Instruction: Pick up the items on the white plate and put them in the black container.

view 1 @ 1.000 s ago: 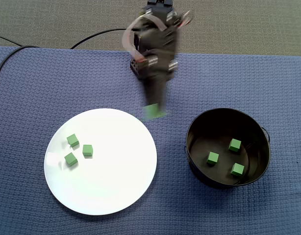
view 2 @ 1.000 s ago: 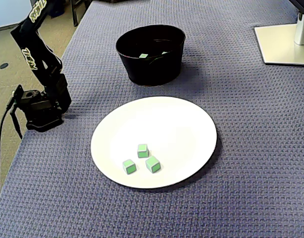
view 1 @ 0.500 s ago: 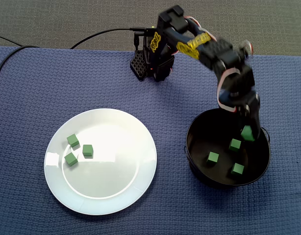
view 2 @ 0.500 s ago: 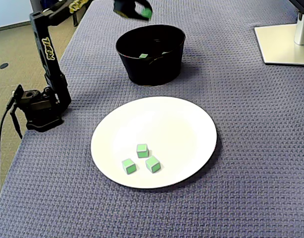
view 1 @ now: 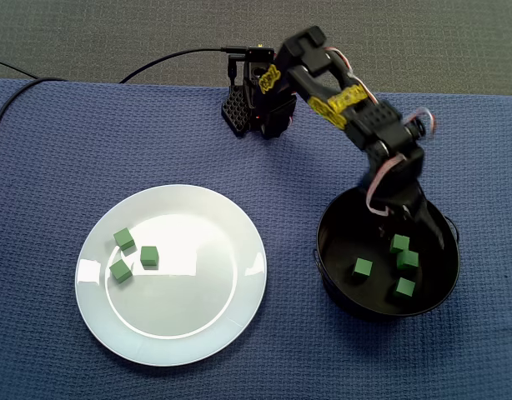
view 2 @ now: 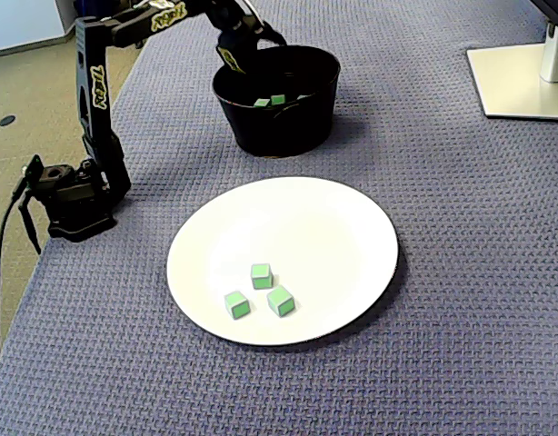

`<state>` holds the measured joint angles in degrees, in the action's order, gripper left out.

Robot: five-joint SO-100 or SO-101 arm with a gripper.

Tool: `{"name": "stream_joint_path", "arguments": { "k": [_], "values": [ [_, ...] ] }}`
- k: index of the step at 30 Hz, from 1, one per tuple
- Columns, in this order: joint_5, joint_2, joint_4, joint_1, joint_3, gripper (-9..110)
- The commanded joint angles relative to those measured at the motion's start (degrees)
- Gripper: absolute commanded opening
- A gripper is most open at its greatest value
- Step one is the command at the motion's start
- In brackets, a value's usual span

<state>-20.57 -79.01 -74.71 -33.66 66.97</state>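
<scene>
Three green cubes lie on the left part of the white plate [view 1: 198, 333] [view 2: 352, 227]: one [view 1: 123, 239], a second [view 1: 149, 256] and a third [view 1: 119, 271]; the other fixed view shows them in a cluster [view 2: 261, 275]. The black container [view 1: 324, 250] [view 2: 279, 132] holds several green cubes, one [view 1: 408, 259] lying just under the gripper. My gripper [view 1: 412, 227] [view 2: 250, 45] hangs over the container's mouth. It is open, with its fingers spread and nothing between them.
The arm's base [view 1: 252, 108] [view 2: 70, 195] stands at the edge of the blue woven mat, with a black cable [view 1: 173, 58] running off to the left. A white monitor foot [view 2: 520, 77] sits at the far right in one fixed view.
The gripper carried a green cube from near the plate to the container, lowered and opened. The cube now lies inside with the others. The plate's three cubes have not moved.
</scene>
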Motion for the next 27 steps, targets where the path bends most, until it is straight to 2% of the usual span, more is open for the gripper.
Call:
{"name": "stream_joint_path", "arguments": {
  "k": [1,3,5,8,11,14,18,24,27],
  "values": [
    [-13.3,-13.1,-10.2,10.5,-10.0,45],
    [-16.3,-16.7,-12.7,19.3,-13.8,46],
    [-14.4,-18.7,-12.8,29.3,-15.3,46],
    [-3.4,-18.6,-13.7,43.9,-14.2,44],
    [2.3,-14.8,-16.7,55.1,-12.0,43],
    [6.7,-8.9,-14.2,63.2,-11.2,43],
    [8.9,0.6,-14.0,66.5,-12.7,44],
    [7.8,14.8,-16.8,66.1,-14.8,42],
    [6.5,19.3,-14.4,67.0,-15.0,42]
  ]
}}
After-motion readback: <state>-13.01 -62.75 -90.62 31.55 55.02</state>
